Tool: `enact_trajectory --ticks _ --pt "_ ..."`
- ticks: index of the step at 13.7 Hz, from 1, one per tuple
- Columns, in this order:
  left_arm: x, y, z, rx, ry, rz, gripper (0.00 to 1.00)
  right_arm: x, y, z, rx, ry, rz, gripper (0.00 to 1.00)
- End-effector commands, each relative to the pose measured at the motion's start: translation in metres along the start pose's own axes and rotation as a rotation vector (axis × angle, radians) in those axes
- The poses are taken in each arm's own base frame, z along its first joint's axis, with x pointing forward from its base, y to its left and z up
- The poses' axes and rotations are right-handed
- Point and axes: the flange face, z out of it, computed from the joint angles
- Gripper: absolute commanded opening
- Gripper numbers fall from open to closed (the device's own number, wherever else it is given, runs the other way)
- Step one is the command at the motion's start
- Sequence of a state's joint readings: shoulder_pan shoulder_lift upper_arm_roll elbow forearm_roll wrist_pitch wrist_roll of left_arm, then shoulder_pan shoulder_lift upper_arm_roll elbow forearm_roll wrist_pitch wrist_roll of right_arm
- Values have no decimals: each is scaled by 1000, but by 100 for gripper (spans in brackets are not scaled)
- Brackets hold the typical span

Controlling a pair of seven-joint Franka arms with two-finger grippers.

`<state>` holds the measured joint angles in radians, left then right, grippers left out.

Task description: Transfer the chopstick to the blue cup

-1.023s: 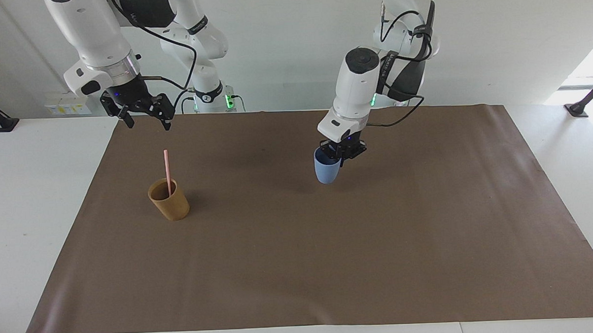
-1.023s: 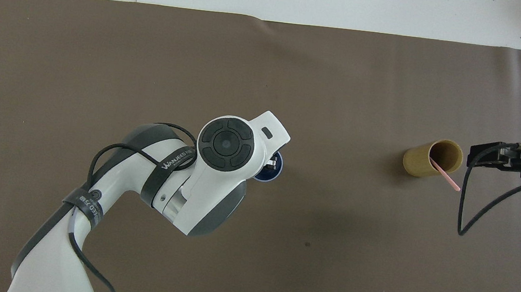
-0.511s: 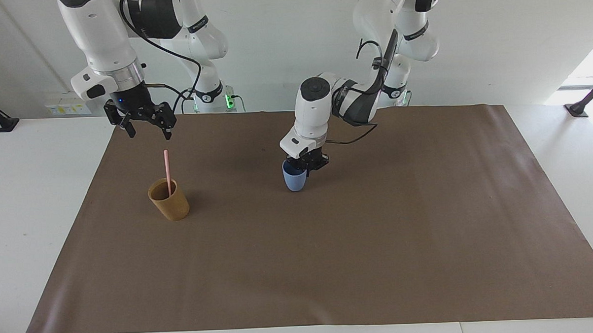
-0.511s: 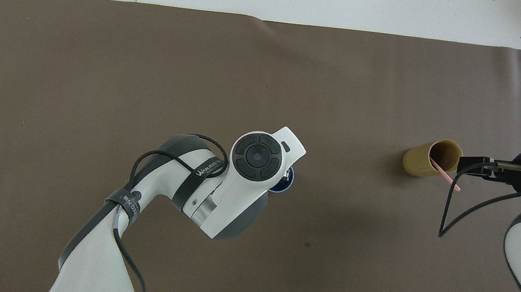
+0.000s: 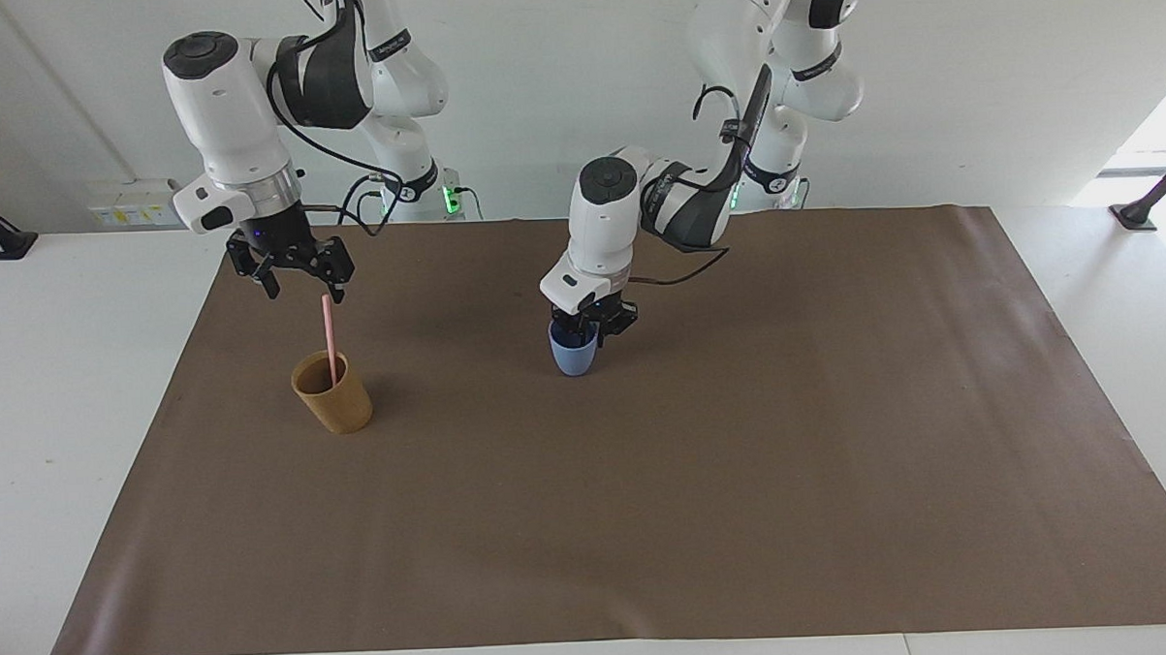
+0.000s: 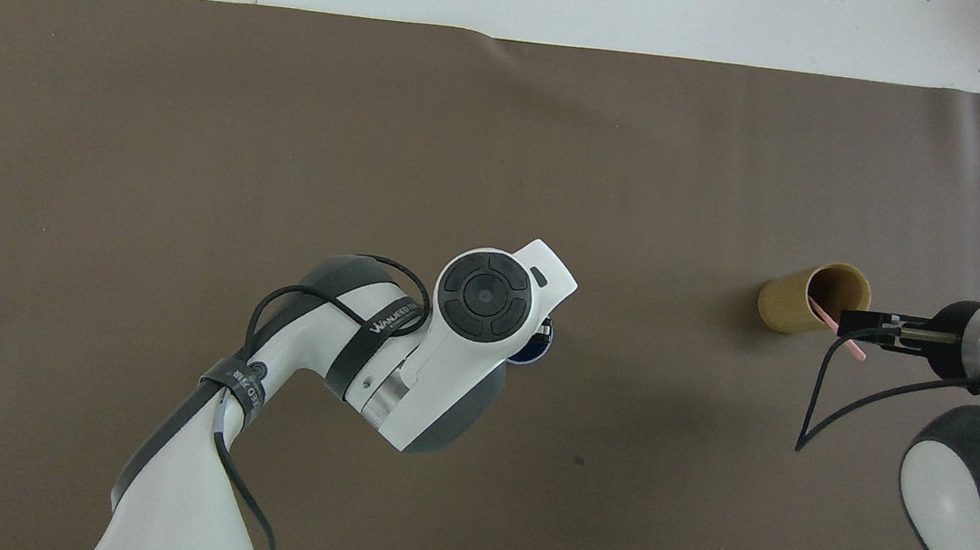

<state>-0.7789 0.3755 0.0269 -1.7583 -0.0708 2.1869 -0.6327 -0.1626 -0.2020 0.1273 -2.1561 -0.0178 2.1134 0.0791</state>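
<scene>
The pale pink chopstick (image 5: pixel 329 336) stands leaning in a tan-brown cup (image 5: pixel 336 406) toward the right arm's end of the mat; the overhead view shows the chopstick (image 6: pixel 824 317) poking out of that cup (image 6: pixel 801 300). My right gripper (image 5: pixel 302 289) hangs open just above the chopstick's top end, touching nothing. The light-blue cup (image 5: pixel 574 355) stands upright on the mat near the middle. My left gripper (image 5: pixel 584 330) is down at its rim. In the overhead view the left hand covers all but a sliver of the blue cup (image 6: pixel 538 350).
A brown mat (image 5: pixel 743 477) covers most of the white table (image 5: pixel 62 404). The left arm's elbow and cable hang over the mat nearer to the robots than the blue cup.
The left arm carried the blue cup toward the right arm's end and lowered it onto the mat. The right gripper came down over the chopstick's top.
</scene>
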Motion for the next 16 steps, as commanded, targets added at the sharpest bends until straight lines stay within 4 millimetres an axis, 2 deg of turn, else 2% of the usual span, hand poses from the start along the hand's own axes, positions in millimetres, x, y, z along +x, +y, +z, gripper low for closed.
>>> enact_trajectory --ticks 1,3,4,6,8,9,12,13,14,16 --pt "15 -23 -37 -16 7 -56 100 -16 1 12 3 65 -74 100" --pt "22 -47 -72 -17 19 -84 100 -20 2 18 8 76 -123 100" --pt "28 -66 -91 -19 23 -107 100 -21 -1 17 8 79 -135 100" --pt "40 -117 -134 -26 35 -166 100 -24 -4 19 8 77 -175 95" --pt "44 -171 -162 -9 7 -150 100 -27 -3 21 4 91 -238 82" --pt "43 -195 -175 -3 -9 -150 100 -30 -3 29 0 109 -292 81" --pt "45 -258 -193 12 -56 -148 100 -31 -5 33 -8 145 -374 79" --pt "47 -279 -194 14 -69 -157 100 -33 -4 35 -9 139 -399 63" --pt "48 -294 -194 16 -81 -162 100 -35 -4 38 -12 131 -445 57" --pt "51 -322 -194 16 -93 -177 100 -35 -3 39 -14 129 -476 56"
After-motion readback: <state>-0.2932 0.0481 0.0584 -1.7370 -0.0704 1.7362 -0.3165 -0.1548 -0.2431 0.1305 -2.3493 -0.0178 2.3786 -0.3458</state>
